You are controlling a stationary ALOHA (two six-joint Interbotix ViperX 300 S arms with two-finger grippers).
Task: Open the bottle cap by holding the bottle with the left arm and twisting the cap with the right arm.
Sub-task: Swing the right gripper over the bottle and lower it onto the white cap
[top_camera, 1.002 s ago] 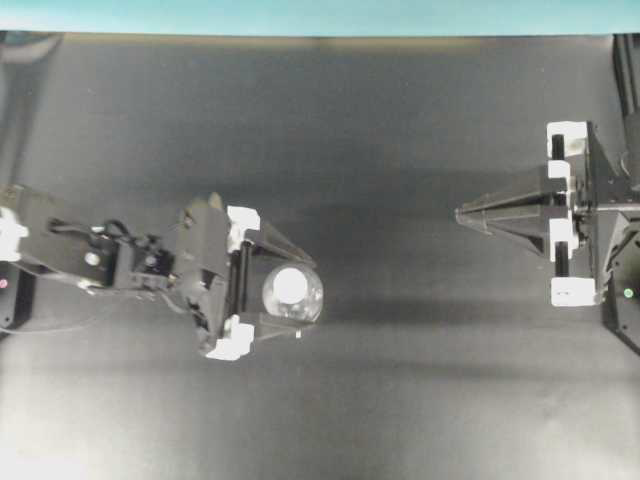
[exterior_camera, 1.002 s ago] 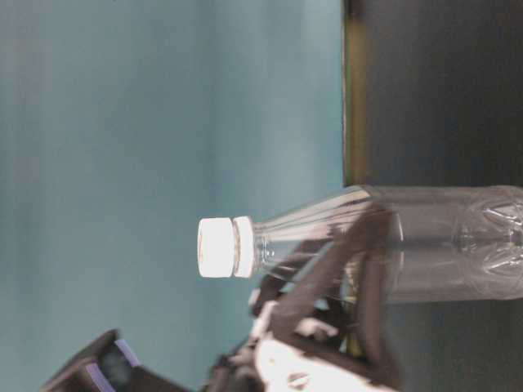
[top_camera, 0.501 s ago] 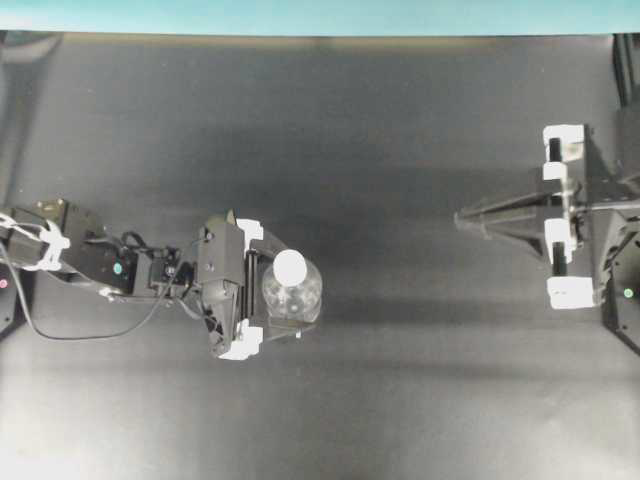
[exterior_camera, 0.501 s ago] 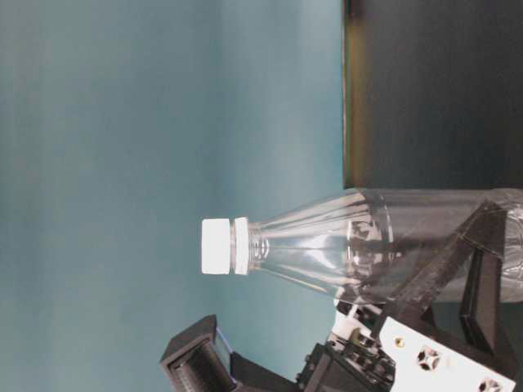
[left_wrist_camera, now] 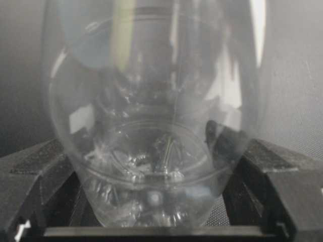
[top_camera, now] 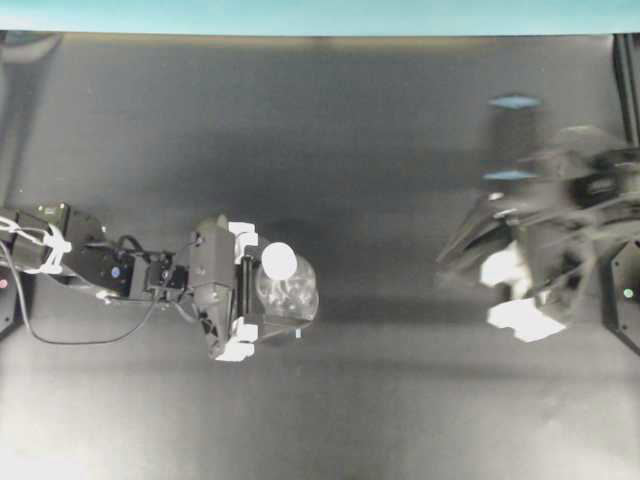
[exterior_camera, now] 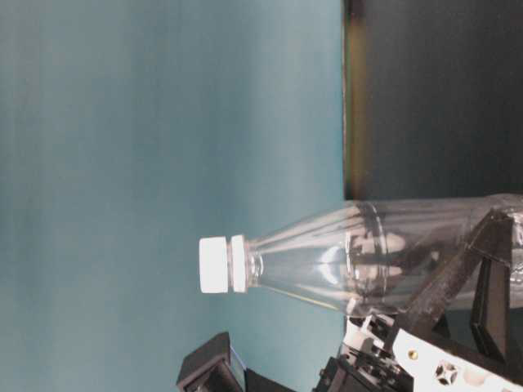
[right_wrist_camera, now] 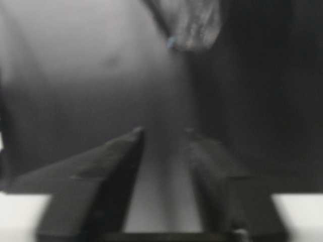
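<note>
Left gripper [top_camera: 262, 309] state: jaws set on either side of the lower body of the bottle [top_camera: 288, 297], one finger [left_wrist_camera: 38, 171] on each flank. In the left wrist view both black fingers lie against the clear wall near the base, so the bottle is enclosed; whether the fingers press firmly on it cannot be told from the pictures. The jaws stand wide, matching the width of the bottle body.

Bottle position: upright on the dark table [top_camera: 330, 160], just beside the wrist of the left arm [top_camera: 110, 272], on the side away from that arm's base. The bottle leans slightly, its top tilted toward the left arm in the overhead view. The bottle cap [top_camera: 279, 261] is seated on the neck. In the table-level view the cap [exterior_camera: 214, 265] sits clear of the fingers, with the bare shoulder and neck of the bottle [exterior_camera: 343, 261] between them.

Right gripper [top_camera: 470, 240] state: jaws parted with a visible gap between the two fingers in the right wrist view [right_wrist_camera: 162, 132]; nothing lies between them. The right arm [top_camera: 570, 230] is heavily blurred in the overhead view. It is well apart from the bottle, on the far side of the bottle from the left arm, with bare table between its fingertips and the cap. No contact exists between the right gripper and the cap.
</note>
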